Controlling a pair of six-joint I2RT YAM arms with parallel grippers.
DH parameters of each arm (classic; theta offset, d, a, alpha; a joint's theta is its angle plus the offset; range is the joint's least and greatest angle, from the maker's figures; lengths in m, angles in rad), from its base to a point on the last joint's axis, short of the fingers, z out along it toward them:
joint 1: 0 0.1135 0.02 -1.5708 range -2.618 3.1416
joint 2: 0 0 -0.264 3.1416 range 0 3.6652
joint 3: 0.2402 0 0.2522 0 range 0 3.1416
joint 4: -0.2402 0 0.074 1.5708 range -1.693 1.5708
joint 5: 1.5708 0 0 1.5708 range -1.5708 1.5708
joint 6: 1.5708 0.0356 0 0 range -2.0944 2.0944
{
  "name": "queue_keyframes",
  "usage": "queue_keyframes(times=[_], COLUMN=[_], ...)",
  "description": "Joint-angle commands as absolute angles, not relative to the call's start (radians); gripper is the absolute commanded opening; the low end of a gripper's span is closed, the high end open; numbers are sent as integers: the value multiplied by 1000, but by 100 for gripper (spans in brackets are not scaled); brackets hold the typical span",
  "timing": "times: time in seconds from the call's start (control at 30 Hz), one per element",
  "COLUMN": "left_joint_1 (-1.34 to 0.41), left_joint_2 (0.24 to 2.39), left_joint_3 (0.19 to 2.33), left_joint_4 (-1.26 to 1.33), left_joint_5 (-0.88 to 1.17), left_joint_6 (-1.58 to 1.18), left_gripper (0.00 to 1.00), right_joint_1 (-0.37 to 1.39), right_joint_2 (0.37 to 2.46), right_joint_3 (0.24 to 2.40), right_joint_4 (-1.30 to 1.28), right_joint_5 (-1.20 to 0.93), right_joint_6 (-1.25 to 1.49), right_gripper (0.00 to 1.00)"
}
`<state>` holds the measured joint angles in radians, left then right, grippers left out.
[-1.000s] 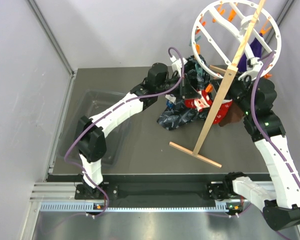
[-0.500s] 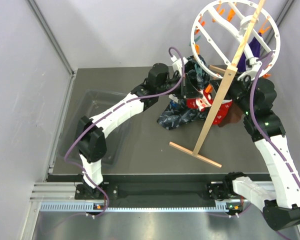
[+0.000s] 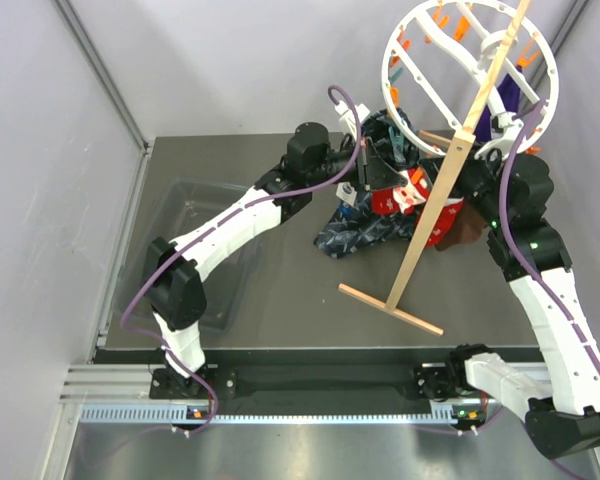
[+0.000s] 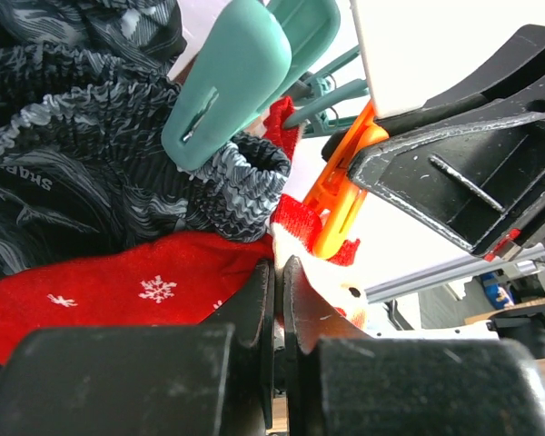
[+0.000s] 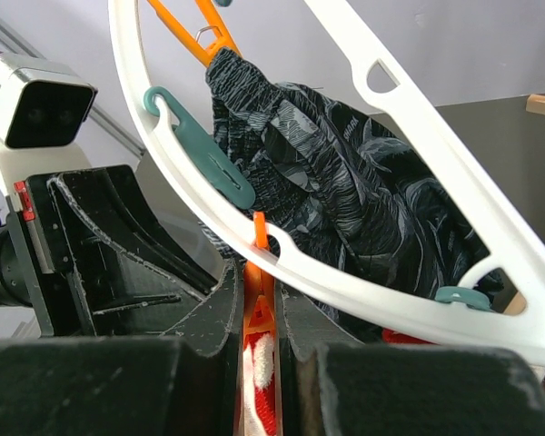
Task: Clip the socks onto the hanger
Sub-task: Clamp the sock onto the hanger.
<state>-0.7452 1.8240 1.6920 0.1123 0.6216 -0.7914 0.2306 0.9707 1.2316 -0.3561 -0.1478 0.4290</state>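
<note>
Right of the middle of the tabletop [image 3: 280, 300], under the white hanger [image 5: 436, 123] ring, both arms meet. The left gripper [image 4: 278, 272] jaws are closed on the red-and-white edge of a red snowflake sock [image 4: 118, 291], held just beside an orange clip [image 4: 341, 195]. That clip is pinched by the closed jaws of the right gripper [image 5: 260, 295]. Whether the sock edge sits inside the clip cannot be told. A dark brown sock [image 3: 470, 232] is partly hidden by the right arm; a dark patterned cloth [image 4: 82, 154] is cut off by the frame.
</note>
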Motion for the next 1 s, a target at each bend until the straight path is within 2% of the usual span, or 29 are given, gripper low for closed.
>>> queue_keyframes(times=[0.0,0.53,0.83,0.97], left_joint_1=[-747,-749,-749,-747], left_joint_2=[1804,1802,1828,1833], left_joint_3=[1729,1718,1713,1713], left_joint_4=[213,227,353,341], left_joint_5=[653,586,609,612], left_joint_6=[-816,-805,-910,-913], left_gripper=[0,0,0,0], right_joint_1=[238,239,239,239], right_joint_2=[977,973,968,956], right_joint_3=[1252,1244,1253,1253], right_joint_4=[-387,-379,-394,-396], right_joint_5=[-218,-222,-218,-203], right_joint_6=[417,434,436,434], right_gripper=[0,0,4,11])
